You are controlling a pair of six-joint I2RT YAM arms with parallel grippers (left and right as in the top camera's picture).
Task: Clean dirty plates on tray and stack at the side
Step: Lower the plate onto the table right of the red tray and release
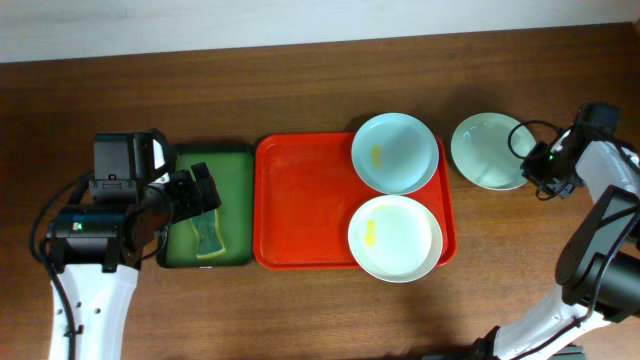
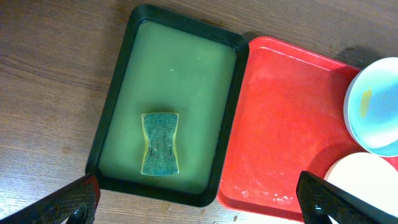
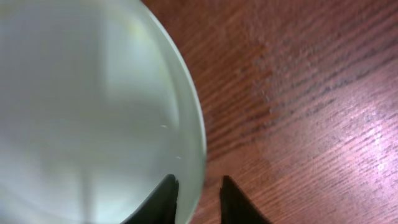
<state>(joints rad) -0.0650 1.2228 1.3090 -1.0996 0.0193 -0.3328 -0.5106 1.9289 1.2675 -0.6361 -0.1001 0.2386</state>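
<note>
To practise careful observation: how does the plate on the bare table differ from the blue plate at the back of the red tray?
The table plate rests on wood; the blue plate lies in the red tray. The blue plate has a yellow smear; the table plate shows none. The right gripper straddles only the table plate's rim. Both are round and shallow.

Robotics lab — wooden table (image 1: 300,315), mounted arms (image 1: 88,300)
</note>
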